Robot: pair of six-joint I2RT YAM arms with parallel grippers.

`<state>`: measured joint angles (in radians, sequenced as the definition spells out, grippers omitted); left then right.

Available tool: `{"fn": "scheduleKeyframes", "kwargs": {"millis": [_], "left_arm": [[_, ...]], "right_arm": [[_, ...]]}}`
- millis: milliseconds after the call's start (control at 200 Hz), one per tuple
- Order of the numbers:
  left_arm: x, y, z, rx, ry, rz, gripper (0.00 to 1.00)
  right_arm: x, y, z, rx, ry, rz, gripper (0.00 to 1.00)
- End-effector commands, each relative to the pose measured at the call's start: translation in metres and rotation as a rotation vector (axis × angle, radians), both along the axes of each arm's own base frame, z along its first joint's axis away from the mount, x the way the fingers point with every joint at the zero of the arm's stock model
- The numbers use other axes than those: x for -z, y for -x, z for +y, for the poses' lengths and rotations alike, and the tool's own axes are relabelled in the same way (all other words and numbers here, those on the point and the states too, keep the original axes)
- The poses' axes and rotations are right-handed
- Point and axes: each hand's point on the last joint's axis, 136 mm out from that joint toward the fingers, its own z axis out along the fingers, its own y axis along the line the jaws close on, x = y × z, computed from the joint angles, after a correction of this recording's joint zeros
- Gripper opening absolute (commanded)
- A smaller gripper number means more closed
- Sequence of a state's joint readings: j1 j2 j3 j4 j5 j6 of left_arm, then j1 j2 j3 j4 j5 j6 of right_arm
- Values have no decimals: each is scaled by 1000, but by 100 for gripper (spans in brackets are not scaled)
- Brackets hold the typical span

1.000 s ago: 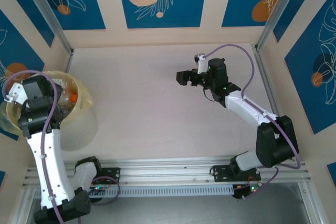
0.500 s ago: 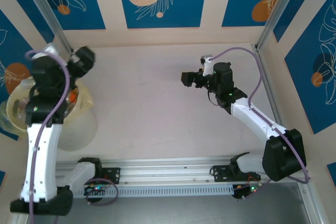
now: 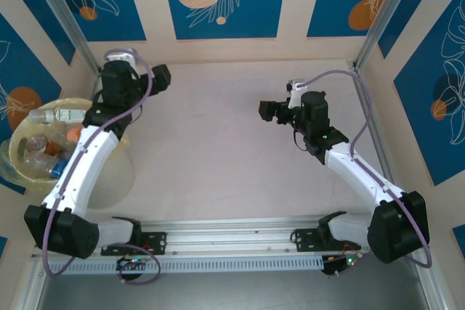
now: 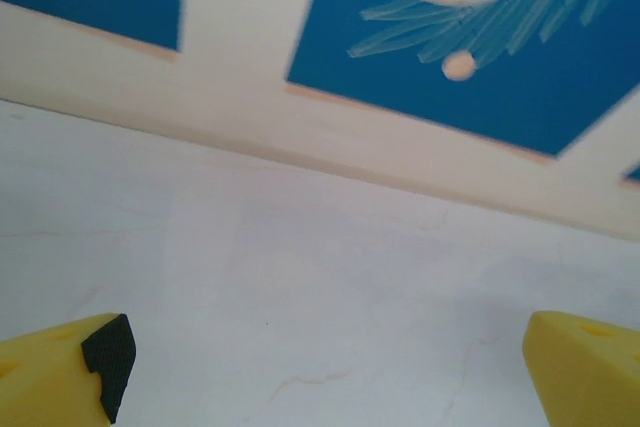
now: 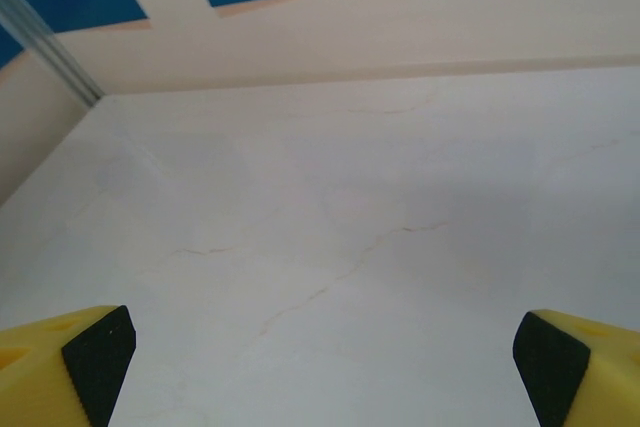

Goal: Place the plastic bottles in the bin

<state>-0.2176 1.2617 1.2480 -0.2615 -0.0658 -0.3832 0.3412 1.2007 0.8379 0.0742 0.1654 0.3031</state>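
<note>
The bin (image 3: 109, 179), a wide pale yellow translucent bucket, stands at the table's left edge. Several plastic bottles lie inside it: a clear one with a white cap (image 3: 62, 115) across the top, one with an orange cap (image 3: 73, 134) and one with a blue label (image 3: 58, 168). My left gripper (image 3: 161, 76) hangs beyond the bin near the back wall, open and empty; its wrist view has the yellow fingertips (image 4: 100, 362) wide apart over bare table (image 4: 330, 367). My right gripper (image 3: 267, 111) hovers over the middle right of the table, open and empty (image 5: 325, 362).
Blue-and-cream patterned walls close in the table at the back and both sides, with metal posts (image 3: 69, 23) in the back corners. An aluminium rail (image 3: 232, 234) runs along the near edge by the arm bases. The tabletop (image 3: 218, 157) between the arms is bare.
My left arm has swung up and out of the bin toward the back wall, leaving the bottles uncovered. My right gripper has drifted slightly right. Both stayed open.
</note>
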Motion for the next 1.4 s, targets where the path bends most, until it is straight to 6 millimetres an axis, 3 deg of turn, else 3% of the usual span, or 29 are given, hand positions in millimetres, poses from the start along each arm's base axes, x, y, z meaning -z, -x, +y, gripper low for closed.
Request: {"fn": "scheduleKeyframes", "kwargs": {"millis": [0,195,400,510,790,1005,1095,1205,1285,1395], "left_arm": [[1,-4,-34,209,-131,-184,100],[81,-9,-27,207,-305,-121,100],[167,-4,-7,183,-468,-2,100],[193,-8,-4,196,-514,28,100],[202,-15,4,264,-462,37,100],[223,14,23,210,-468,67,100],[229,24,28,187,-442,27,100],[228,21,28,187,-456,-23,100],[229,13,32,187,-401,-26,100],[239,13,36,190,-359,-54,100]], "right_arm": [[10,-10,-35,163,54,-10,99],[43,-22,-94,334,185,8,99],[85,-25,-111,230,266,32,99],[101,-24,-117,202,244,34,99],[116,-12,-114,121,152,-19,99],[121,0,-102,76,140,-135,99],[127,-1,-102,82,153,-158,99],[137,-3,-97,81,174,-186,99],[138,-4,-106,132,171,-155,99],[144,-18,-115,182,178,-74,99]]}}
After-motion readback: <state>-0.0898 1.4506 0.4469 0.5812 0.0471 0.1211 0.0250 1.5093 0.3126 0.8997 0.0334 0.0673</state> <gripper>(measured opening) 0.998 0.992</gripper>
